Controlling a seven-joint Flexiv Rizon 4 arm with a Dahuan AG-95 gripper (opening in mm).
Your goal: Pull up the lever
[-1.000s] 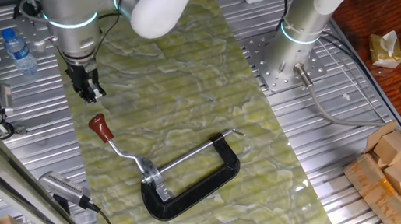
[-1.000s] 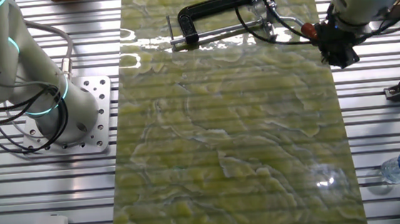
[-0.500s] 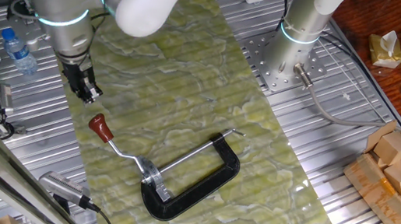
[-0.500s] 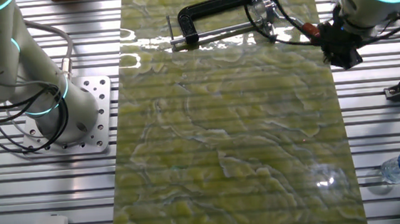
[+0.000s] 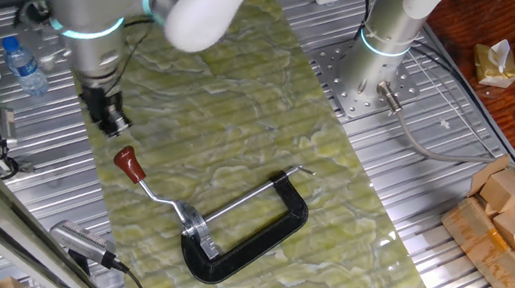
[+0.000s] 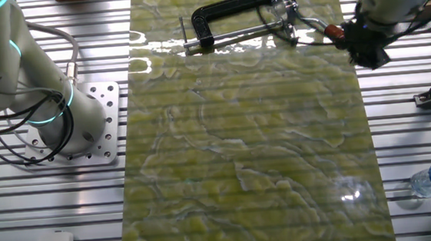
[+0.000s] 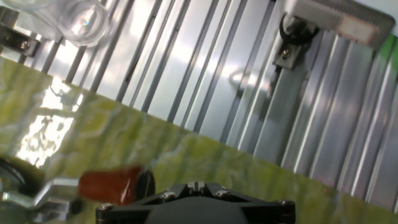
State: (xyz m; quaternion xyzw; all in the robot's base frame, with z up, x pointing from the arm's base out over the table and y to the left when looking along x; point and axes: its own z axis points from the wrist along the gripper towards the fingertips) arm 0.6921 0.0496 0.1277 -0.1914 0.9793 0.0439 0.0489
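A water bottle [image 5: 22,66] lies at the far left on the tabletop [image 5: 403,185]. The fingers [image 5: 111,124] hover just at 11 o'clock of the lever [image 5: 146,184] knob, apart from it; they are clenched. The lever sticks up above the green mat [image 5: 269,136], joined at 4 o'clock to the black clamp [image 5: 255,235]. Wooden blocks [image 5: 514,221] sit far right.
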